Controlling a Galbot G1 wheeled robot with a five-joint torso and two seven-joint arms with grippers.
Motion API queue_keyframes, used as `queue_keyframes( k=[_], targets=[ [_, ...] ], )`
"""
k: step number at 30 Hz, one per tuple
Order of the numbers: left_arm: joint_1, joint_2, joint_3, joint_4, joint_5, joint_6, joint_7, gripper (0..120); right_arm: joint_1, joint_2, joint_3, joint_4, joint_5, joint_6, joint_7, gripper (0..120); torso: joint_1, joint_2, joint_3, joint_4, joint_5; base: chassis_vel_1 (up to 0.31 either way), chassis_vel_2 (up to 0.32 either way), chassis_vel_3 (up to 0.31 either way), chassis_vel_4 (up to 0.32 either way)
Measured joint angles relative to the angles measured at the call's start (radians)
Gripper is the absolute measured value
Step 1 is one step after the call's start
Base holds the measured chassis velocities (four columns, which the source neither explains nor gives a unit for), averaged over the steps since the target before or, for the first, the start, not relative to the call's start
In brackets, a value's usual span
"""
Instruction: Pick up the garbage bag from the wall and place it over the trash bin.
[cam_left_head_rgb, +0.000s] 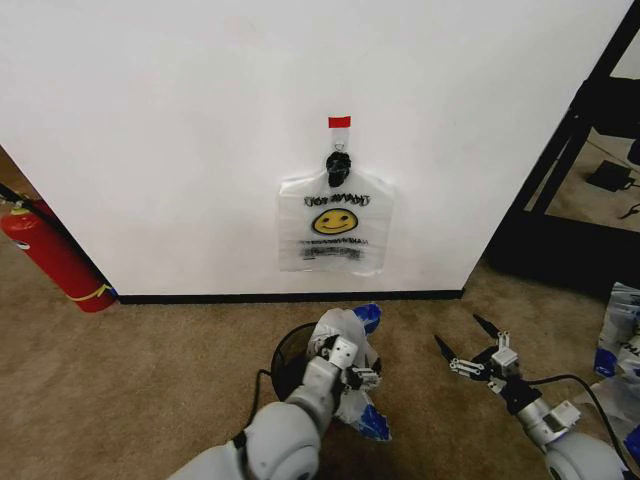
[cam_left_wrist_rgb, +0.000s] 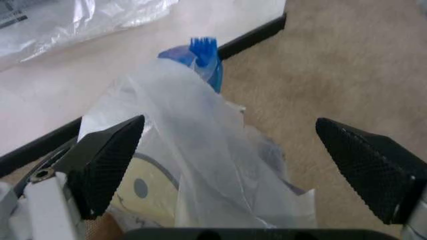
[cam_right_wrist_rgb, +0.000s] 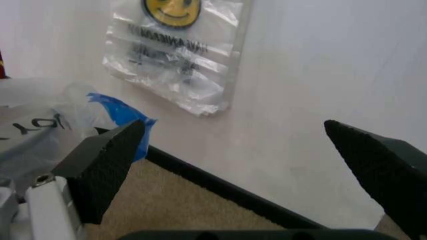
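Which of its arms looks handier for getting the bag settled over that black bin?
Probably the left. The left claw hangs open right at the garbage bag, above the trash bin. The right claw, also open, sits off to the side over bare carpet.

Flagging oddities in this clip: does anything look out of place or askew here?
Yes. The garbage bag lies crumpled and lopsided across the trash bin, spilling off one side rather than lining it. The open left end effector is at it. Another smiley bag hangs on the wall hook.
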Motion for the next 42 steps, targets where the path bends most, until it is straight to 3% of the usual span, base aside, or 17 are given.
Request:
queue_keyframes(
  k=[6, 12, 16, 25, 30, 36, 42],
  targets=[
    [-0.011, 0.007, 0.006, 0.036, 0.123, 0.001, -0.014, 95, 0.025, -0.002, -0.019, -0.013, 0.006, 0.0, -0.007, 100, 0.0, 0.0, 0.0, 0.0001, -0.0004, 0.0, 0.0, 0.0, 0.0],
    [0.001, 0.065, -0.045, 0.038, 0.192, 0.009, -0.005, 94, 0.08, -0.003, -0.11, -0.04, 0.009, -0.009, -0.009, 100, 0.0, 0.0, 0.0, 0.0002, 0.0, 0.0, 0.0, 0.0, 0.0],
    [0.012, 0.083, -0.068, 0.038, 0.188, 0.018, -0.005, 94, 0.117, -0.015, -0.174, -0.04, 0.035, -0.034, 0.0, 100, 0.0, 0.0, 0.0, 0.0002, -0.0001, 0.0, 0.0, 0.0, 0.0],
    [-0.001, 0.071, -0.05, 0.002, 0.033, 0.01, -0.01, 98, 0.157, -0.004, -0.218, -0.037, 0.041, -0.057, 0.005, 100, 0.0, 0.0, 0.0, -0.0001, 0.0, 0.0, 0.0, 0.0, 0.0],
    [-0.007, 0.072, -0.054, 0.02, 0.027, 0.019, -0.018, 96, 0.179, -0.016, -0.283, -0.018, 0.141, -0.1, -0.008, 100, 0.0, 0.0, 0.0, -0.0001, -0.0001, 0.0, 0.0, 0.0, 0.0],
    [-0.003, 0.087, -0.088, 0.04, 0.063, 0.023, -0.021, 95, 0.227, -0.051, -0.379, 0.086, 0.395, -0.294, -0.004, 100, 0.0, 0.0, 0.0, -0.0003, -0.0005, 0.0, 0.0, 0.0, 0.0],
    [0.031, 0.099, -0.126, 0.025, 0.064, 0.022, -0.022, 94, 0.328, -0.061, -0.462, 0.145, 0.453, -0.451, 0.041, 100, 0.0, 0.0, 0.0, 0.0004, -0.0004, 0.0, 0.0, 0.0, 0.0]
  ],
)
